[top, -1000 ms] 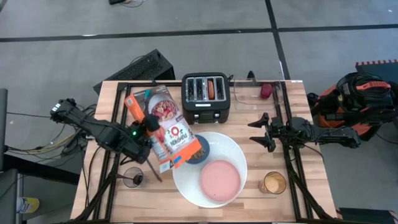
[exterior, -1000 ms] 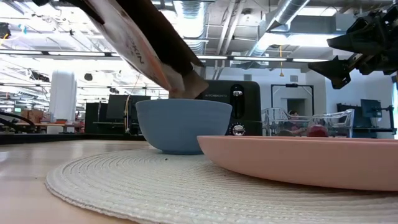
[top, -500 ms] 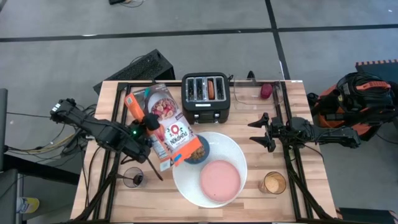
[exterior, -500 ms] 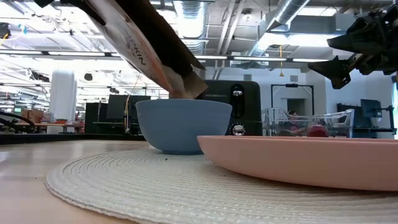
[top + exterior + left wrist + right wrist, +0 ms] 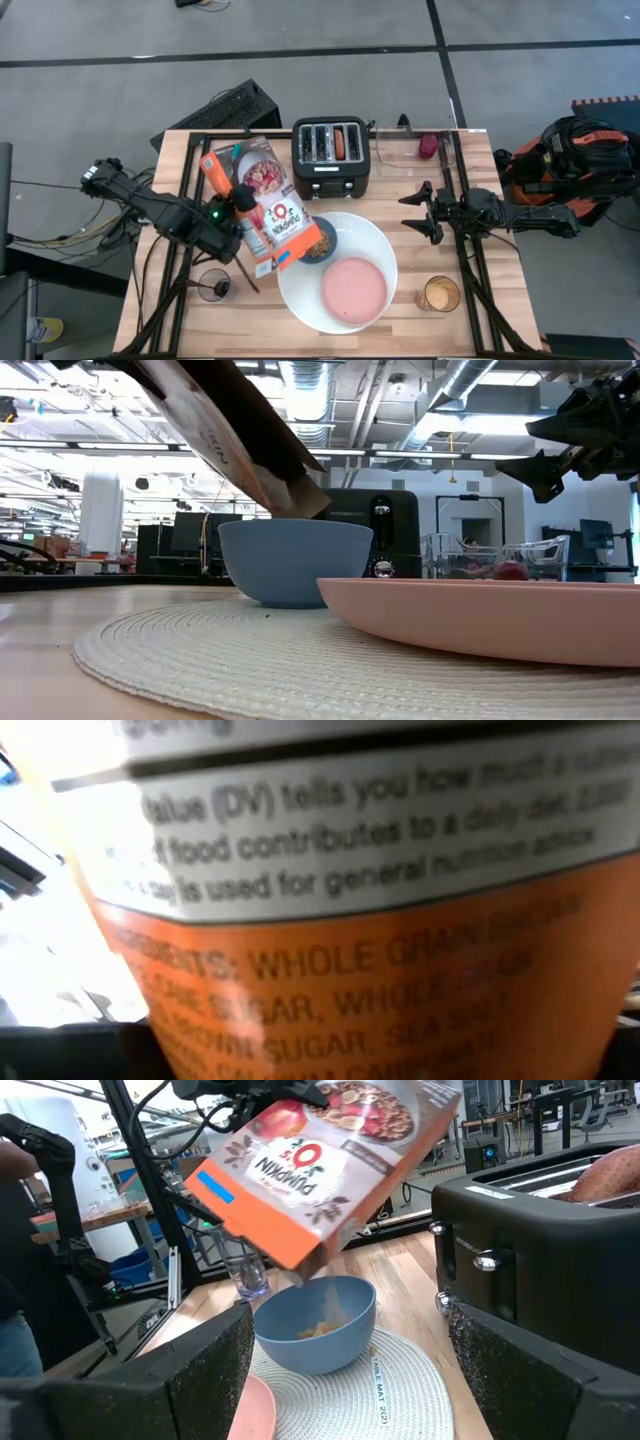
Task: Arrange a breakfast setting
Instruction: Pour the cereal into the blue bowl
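My left gripper point(image 5: 240, 207) is shut on the orange cereal box point(image 5: 266, 205), which slants with its open end point(image 5: 318, 1265) down over the small blue bowl point(image 5: 320, 248). Cereal lies in the bowl point(image 5: 318, 1328). The bowl and the pink saucer point(image 5: 353, 290) stand on the big white round woven mat point(image 5: 300, 300). The clear tumbler point(image 5: 213, 285) stands at the near left. The round toasted bread point(image 5: 341, 142) sticks in a slot of the black toaster point(image 5: 332, 170). My right gripper point(image 5: 425, 212) is open and empty to the right of the mat. I cannot make out the spoon. My left gripper holds the cereal box about halfway along its length point(image 5: 250, 212), coming at a downward slant from the table's left. The box's side panel point(image 5: 340, 920) fills the left wrist view and hides the fingers. The box is lifted clear and tilted, its open end low over the bowl.
An amber glass point(image 5: 438, 293) stands at the near right. A clear container point(image 5: 410, 152) with a red thing in it stands at the back right beside the toaster. Bare wood shows between the mat and my right gripper.
My left gripper has rocked the tilted cereal box a little over the bowl; its open end has stayed above the bowl.
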Robot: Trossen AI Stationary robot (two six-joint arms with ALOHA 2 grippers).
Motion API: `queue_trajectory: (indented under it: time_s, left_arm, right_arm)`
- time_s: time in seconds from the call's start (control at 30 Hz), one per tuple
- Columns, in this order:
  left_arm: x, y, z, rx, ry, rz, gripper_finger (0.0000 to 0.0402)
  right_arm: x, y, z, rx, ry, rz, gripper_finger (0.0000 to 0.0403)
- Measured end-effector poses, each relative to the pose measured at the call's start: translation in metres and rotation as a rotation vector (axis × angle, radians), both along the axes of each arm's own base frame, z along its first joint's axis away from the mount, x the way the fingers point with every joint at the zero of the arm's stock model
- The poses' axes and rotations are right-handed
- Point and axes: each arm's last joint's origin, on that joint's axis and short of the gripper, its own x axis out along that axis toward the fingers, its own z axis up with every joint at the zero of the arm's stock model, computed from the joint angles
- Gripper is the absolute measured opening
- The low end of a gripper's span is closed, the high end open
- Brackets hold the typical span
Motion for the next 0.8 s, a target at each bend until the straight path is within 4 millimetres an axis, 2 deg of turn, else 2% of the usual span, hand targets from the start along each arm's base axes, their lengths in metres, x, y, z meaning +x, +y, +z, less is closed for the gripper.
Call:
queue_trajectory:
  time_s: [0.8]
  left_arm:
    - [-0.001, 0.002, -0.0007, -0.022, 0.017, 0.015, 0.0231]
  right_arm:
    - [0.0, 0.0, -0.0001, 0.0, 0.0, 0.0, 0.0356]
